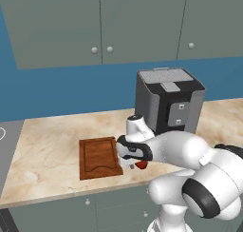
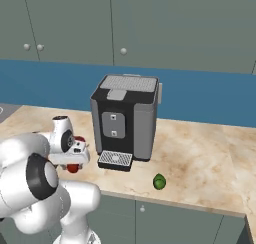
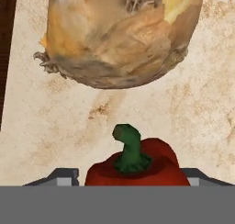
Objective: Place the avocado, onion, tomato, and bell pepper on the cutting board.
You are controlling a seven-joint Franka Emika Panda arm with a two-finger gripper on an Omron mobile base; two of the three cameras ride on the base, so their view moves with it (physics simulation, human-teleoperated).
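My gripper (image 3: 133, 178) hangs low over the counter, and its fingertips (image 3: 64, 176) press against both sides of a red bell pepper (image 3: 137, 165) with a green stem. Just beyond the pepper lies the tan onion (image 3: 119, 35), on bare counter. The reddish-brown cutting board (image 1: 98, 157) lies to the left of the gripper (image 1: 136, 163), and its dark edge (image 3: 5, 44) runs along the left of the hand view. A small red round thing, likely the tomato (image 2: 80, 139), peeks out behind the hand (image 2: 75, 164). The dark-green avocado (image 2: 159, 181) sits near the counter's front edge, right of the coffee machine.
A tall black coffee machine (image 1: 168, 100) stands close behind the gripper, its drip tray (image 2: 115, 159) facing the front. The marble counter's front edge (image 1: 71, 195) runs just below the board. Grey cabinets (image 1: 99, 22) hang overhead.
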